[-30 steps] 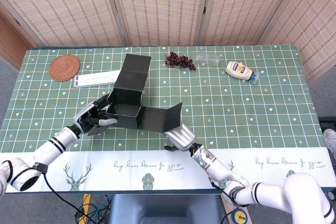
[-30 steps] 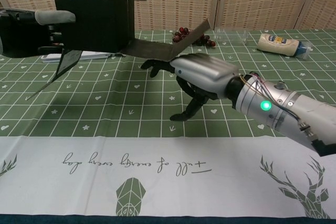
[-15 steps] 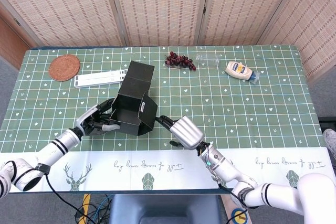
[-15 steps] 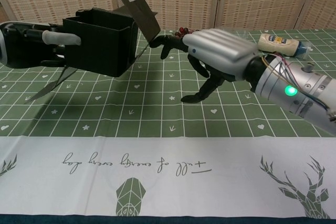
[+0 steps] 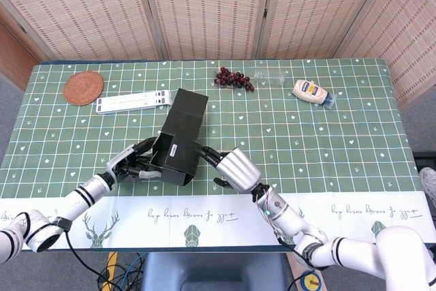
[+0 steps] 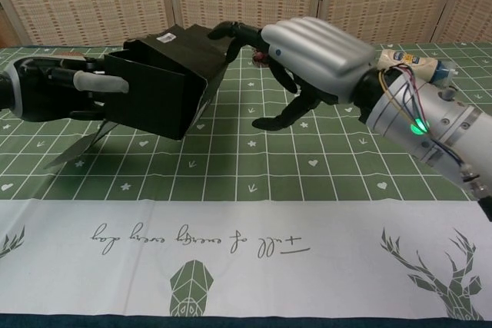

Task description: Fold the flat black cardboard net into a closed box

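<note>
The black cardboard box is partly folded and held just above the table's near left part, with a long panel running away from me. In the chest view the box tilts, and a loose flap hangs from its underside. My left hand grips the box's left side, its thumb lying across the front wall. Fingers apart, my right hand reaches in from the right. Its fingertips press on the folded-over top flap.
Along the far side of the green cloth lie a woven coaster, a white strip, dark grapes, a clear plastic bottle and a mayonnaise bottle. A white runner covers the near edge.
My right hand rose from the table and pushed the spread side flap up and over the box. The left hand turned and tilted the box, which has shifted a little to the right.
</note>
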`<state>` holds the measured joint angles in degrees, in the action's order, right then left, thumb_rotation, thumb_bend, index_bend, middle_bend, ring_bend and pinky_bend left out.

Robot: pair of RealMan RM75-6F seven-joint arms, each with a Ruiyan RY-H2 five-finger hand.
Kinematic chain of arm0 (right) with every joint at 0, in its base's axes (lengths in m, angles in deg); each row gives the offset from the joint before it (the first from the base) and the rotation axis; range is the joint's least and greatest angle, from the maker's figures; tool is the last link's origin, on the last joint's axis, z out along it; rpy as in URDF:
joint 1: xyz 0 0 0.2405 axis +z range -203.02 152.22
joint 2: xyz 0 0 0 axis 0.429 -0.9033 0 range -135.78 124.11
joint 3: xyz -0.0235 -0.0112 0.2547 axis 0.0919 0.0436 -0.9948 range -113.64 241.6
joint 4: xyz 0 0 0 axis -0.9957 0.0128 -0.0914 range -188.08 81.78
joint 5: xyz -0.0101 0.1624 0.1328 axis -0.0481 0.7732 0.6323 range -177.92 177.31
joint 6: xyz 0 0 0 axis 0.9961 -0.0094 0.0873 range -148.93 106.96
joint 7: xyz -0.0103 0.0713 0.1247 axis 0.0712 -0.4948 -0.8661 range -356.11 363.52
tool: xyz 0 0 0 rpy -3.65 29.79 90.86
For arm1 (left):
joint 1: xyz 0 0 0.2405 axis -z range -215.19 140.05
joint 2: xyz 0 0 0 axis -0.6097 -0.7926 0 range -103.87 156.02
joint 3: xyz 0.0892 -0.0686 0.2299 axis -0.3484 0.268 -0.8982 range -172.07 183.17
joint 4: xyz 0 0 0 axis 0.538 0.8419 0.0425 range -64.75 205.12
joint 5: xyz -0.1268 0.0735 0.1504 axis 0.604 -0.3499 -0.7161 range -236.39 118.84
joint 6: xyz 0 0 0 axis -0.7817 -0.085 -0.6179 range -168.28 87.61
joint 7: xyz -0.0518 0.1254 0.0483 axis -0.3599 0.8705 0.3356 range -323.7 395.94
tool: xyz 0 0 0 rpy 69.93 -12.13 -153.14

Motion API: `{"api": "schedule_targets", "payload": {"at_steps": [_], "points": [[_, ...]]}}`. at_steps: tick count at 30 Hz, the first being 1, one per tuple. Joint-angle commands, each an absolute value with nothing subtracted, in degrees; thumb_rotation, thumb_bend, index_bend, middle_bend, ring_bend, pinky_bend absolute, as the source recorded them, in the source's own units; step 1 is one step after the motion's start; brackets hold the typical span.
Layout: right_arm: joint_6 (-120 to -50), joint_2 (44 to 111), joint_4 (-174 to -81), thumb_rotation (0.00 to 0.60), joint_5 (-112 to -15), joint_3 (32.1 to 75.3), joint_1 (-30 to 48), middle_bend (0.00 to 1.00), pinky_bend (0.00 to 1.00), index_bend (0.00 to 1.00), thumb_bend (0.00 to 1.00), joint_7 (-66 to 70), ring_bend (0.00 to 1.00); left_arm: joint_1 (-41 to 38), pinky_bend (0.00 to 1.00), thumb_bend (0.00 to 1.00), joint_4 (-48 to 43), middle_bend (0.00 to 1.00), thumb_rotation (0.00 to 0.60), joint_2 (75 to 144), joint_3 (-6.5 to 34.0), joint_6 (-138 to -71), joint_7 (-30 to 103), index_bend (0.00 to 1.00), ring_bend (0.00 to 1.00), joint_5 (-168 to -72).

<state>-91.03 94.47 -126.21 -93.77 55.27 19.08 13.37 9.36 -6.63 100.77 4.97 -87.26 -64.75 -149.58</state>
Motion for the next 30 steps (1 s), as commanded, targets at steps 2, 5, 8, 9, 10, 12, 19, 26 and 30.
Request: {"api": "schedule_targets", "payload": {"at_steps": [2,5,8,9,10,12,19,26,30], "points": [[-91.5,96.7,-123.3,0.600,-95.2,55.2,20.4,0.26,1.00,0.10,0.20,12.1,0.76,9.3,0.93,0.15,-6.2,0.17,0.600,102.0,4.4,-87.3,-63.5,0.16,0.63,-149.6],[-92.9,97.5,-121.9,0.600,-96.3,55.2,20.7,0.26,1.00,0.10,0.21,10.8,0.76,9.3,0.93,0.15,-6.0,0.17,0.600,102.6,4.2,-87.5,-62.1,0.16,0.63,-149.6],[-93.3,97.9,-120.8,0.600,-96.7,55.1,21.1,0.26,1.00,0.10,0.21,10.8,0.76,9.1,0.93,0.15,-5.8,0.17,0.600,103.5,4.2,-87.8,-60.7,0.16,0.63,-149.2],[-93.2,98.1,-120.6,0.600,-96.7,55.1,21.2,0.26,1.00,0.10,0.21,10.8,0.76,9.1,0.93,0.15,-5.7,0.17,0.600,103.8,4.3,-87.9,-60.3,0.16,0.63,-149.1],[-92.9,98.2,-120.4,0.600,-96.6,55.2,21.3,0.26,1.00,0.10,0.21,10.9,0.76,9.0,0.93,0.15,-5.7,0.17,0.600,104.1,4.3,-87.9,-60.1,0.16,0.63,-148.9],[-92.1,98.7,-119.9,0.600,-96.6,55.6,21.7,0.26,1.00,0.10,0.21,11.3,0.76,8.9,0.93,0.15,-5.4,0.17,0.600,105.0,4.3,-87.9,-59.3,0.16,0.63,-148.5],[-90.8,100.6,-117.1,0.600,-97.6,56.3,23.3,0.26,1.00,0.10,0.21,11.7,0.76,8.4,0.93,0.15,-4.1,0.17,0.600,107.2,4.0,-88.5,-56.9,0.16,0.63,-148.4],[-89.0,100.3,-115.7,0.600,-98.4,56.8,25.1,0.26,1.00,0.11,0.26,12.0,0.76,6.9,0.93,0.15,-1.3,0.17,0.600,110.5,3.7,-90.9,-49.5,0.16,0.63,-148.5],[-87.4,100.1,-115.5,0.600,-98.7,57.7,25.9,0.28,1.00,0.13,0.27,12.6,0.76,6.4,0.93,0.15,0.1,0.17,0.600,112.3,3.7,-91.8,-45.7,0.16,0.63,-148.5]]}}
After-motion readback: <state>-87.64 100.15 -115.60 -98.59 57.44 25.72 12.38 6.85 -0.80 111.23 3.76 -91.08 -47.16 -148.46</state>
